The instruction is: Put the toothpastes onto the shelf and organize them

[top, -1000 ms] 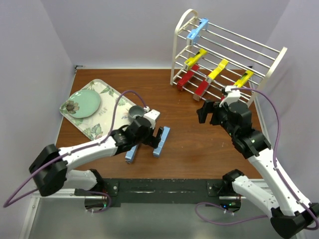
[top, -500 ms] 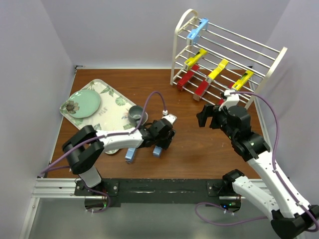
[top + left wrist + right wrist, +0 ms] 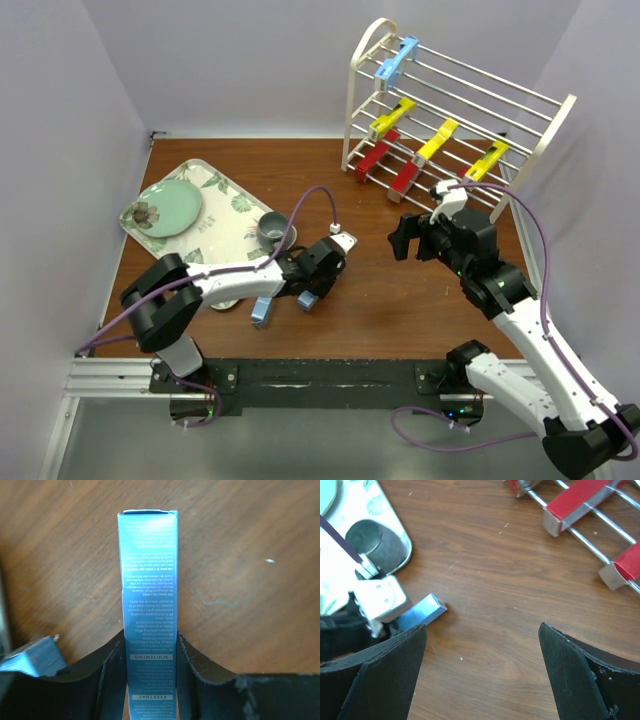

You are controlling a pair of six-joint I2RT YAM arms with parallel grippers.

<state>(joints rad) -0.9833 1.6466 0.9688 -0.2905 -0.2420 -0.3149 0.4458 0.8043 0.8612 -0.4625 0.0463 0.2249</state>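
My left gripper (image 3: 318, 276) (image 3: 150, 647) is shut on a light blue toothpaste (image 3: 147, 575) (image 3: 306, 298) (image 3: 425, 610), which lies on the wooden table. A second blue toothpaste (image 3: 262, 311) (image 3: 30, 656) lies just left of it. On the white shelf (image 3: 520, 105) at the back right rest a blue box (image 3: 395, 58), yellow boxes (image 3: 392, 118) (image 3: 437, 140) (image 3: 487, 160) and red boxes (image 3: 375, 158) (image 3: 405, 177) (image 3: 575, 502). My right gripper (image 3: 404, 234) (image 3: 482, 626) hangs open in front of the shelf, with nothing between its fingers.
A leaf-patterned tray (image 3: 222, 195) at the left holds a green plate (image 3: 165, 210) and a grey mug (image 3: 270, 228) (image 3: 375, 542), close behind my left gripper. Purple cables loop over both arms. Walls close in the left, back and right sides.
My left gripper moved right over the blue toothpaste and shut on it. The right gripper drifted slightly left and stayed open.
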